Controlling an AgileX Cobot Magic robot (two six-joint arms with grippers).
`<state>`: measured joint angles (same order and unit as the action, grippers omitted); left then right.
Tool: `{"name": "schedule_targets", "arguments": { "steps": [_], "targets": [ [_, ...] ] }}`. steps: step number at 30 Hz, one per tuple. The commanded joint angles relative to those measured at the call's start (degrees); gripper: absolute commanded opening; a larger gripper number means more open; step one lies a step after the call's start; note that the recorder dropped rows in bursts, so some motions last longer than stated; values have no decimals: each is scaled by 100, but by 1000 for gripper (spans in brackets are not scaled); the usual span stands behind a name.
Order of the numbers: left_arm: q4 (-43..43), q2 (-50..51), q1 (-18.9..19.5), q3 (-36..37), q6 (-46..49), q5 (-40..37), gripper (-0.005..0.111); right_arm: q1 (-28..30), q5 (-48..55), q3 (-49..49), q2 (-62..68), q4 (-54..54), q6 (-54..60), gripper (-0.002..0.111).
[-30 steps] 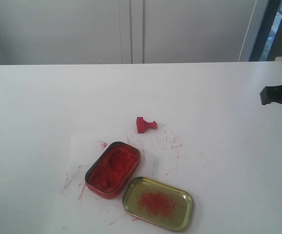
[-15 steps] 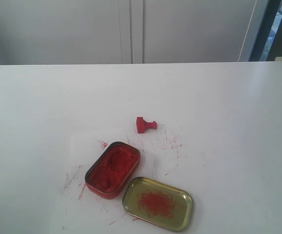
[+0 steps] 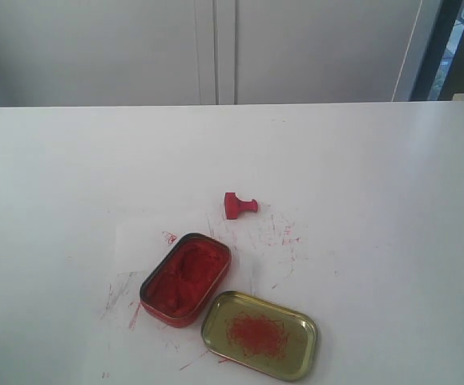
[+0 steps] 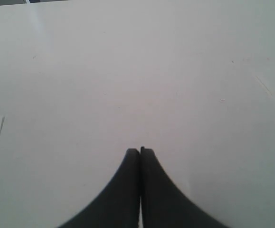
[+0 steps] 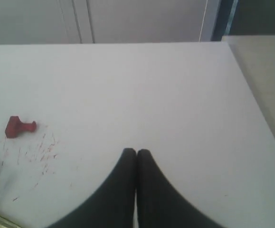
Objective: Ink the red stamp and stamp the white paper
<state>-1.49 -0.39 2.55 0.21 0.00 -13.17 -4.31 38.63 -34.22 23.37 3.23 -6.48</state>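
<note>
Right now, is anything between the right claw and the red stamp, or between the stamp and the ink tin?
Nothing visible. Only bare table lies between the shut right claw and the red stamp, which lies on its side. Between it and the open ink tin there is only ink-marked white paper.

White tabletop (image 3: pixel 360 160), pale panelled wall (image 3: pixel 95 48) behind, dark window frame (image 3: pixel 433 48) at right.

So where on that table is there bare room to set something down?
The far half of the table, behind the red stamp, is bare; so are its left side and right side past the red scratches. The front middle is crowded: the ink tin rests on the white paper, the gold lid close beside it.
</note>
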Motion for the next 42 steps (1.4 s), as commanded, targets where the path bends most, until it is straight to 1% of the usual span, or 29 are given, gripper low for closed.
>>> {"name": "schedule_targets", "arguments": {
  "steps": [1, 5, 32, 37, 42],
  "targets": [
    [5, 39, 13, -21, 0, -10, 0, 35, -626, 311, -714, 279, 50, 0],
    [5, 39, 13, -21, 0, -10, 0, 35, -1206, 519, -997, 298, 39, 0],
    [5, 39, 13, -21, 0, -10, 0, 35, -1193, 525, -1046, 298, 23, 0],
    [5, 39, 13, -21, 0, -10, 0, 35, -1178, 547, -1252, 298, 23, 0],
    [5, 39, 13, -21, 0, -10, 0, 35, -1178, 559, -1976, 298, 23, 0]
  ]
}}
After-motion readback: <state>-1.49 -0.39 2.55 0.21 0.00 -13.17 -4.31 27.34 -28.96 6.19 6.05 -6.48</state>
